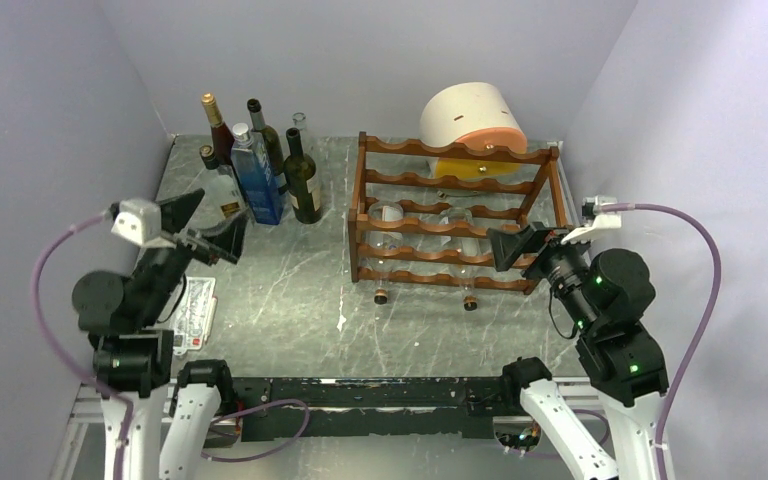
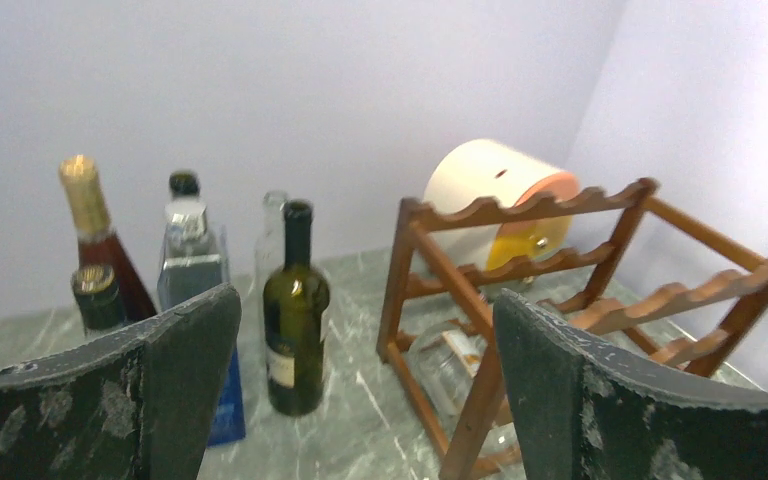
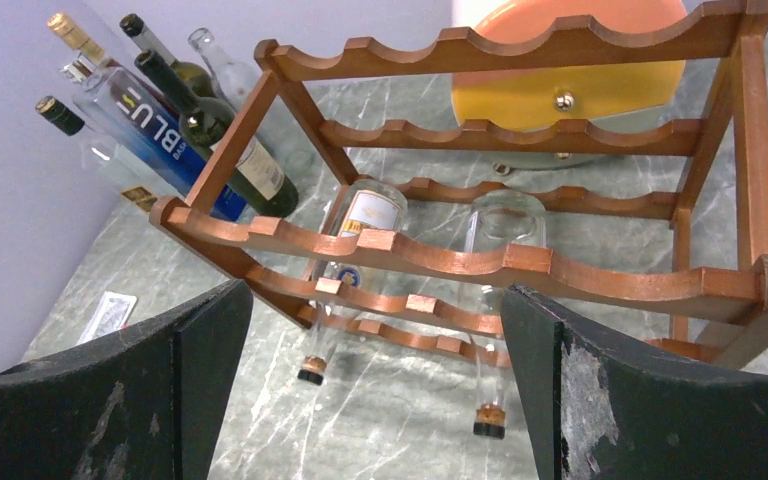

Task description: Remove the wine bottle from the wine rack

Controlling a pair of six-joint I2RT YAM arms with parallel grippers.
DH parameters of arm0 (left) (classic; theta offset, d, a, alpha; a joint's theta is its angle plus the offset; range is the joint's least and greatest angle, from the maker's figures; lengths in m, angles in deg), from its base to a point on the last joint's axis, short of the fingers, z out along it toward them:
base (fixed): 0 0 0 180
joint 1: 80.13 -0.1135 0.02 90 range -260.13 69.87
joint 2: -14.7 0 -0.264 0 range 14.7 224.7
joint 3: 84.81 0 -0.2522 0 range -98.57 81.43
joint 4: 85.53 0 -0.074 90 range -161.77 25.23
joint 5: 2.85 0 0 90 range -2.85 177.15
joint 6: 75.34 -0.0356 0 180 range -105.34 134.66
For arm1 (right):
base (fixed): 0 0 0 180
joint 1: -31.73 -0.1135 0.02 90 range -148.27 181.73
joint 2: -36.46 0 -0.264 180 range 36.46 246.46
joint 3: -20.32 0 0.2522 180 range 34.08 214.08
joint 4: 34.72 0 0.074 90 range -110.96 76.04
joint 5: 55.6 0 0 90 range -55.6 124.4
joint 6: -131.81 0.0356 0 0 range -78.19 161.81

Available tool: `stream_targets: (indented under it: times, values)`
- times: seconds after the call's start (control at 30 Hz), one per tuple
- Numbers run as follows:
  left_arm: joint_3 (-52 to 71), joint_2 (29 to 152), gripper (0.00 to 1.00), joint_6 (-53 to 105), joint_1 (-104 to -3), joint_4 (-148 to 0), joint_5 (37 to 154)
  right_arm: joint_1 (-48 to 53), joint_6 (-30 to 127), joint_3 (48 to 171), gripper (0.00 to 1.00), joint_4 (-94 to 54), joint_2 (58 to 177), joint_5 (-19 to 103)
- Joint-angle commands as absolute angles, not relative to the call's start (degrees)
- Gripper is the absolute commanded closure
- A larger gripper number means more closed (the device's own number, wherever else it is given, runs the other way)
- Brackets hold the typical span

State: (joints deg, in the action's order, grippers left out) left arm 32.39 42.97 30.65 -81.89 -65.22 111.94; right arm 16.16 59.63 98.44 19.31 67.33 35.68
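Wine rack (image 1: 460,152): stands upright on the marbled table (image 1: 290,290), right of centre, with its wavy rails in tiers.
Labelled clear bottle (image 3: 365,215): lies on its side in the lower tier of the rack, its capped neck sticking out toward the arms.
Second clear bottle (image 3: 505,215): lies to the right of the first with an empty slot between them, on the same tier, its neck out the same way.
Left gripper (image 1: 215,218): jaws spread wide with nothing between them; it hangs above the table's left side, well apart from the rack.
Right gripper (image 1: 508,250): jaws spread wide and empty, close to the rack's near right corner.
Standing bottles (image 1: 255,165): an upright cluster at the far left, including a dark green bottle (image 1: 303,180).
White-and-orange cylinder (image 1: 472,120): behind the rack.
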Motion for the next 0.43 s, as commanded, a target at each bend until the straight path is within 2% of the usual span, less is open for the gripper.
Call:
stream_targets:
  times: [0.0,0.2,0.4]
  values:
    - [32.70,37.30,0.01,32.89,-81.71,-70.11,117.70,15.66,60.19,95.06,0.00,12.43,65.14,37.56]
    - [28.38,37.14,0.01,29.14,-81.18,-62.37,114.85,15.65,60.98,94.45,0.00,12.65,63.94,36.19]
    - [29.49,37.00,0.02,29.04,-80.69,-62.41,114.85,15.64,60.25,92.46,0.00,12.37,62.06,34.35]
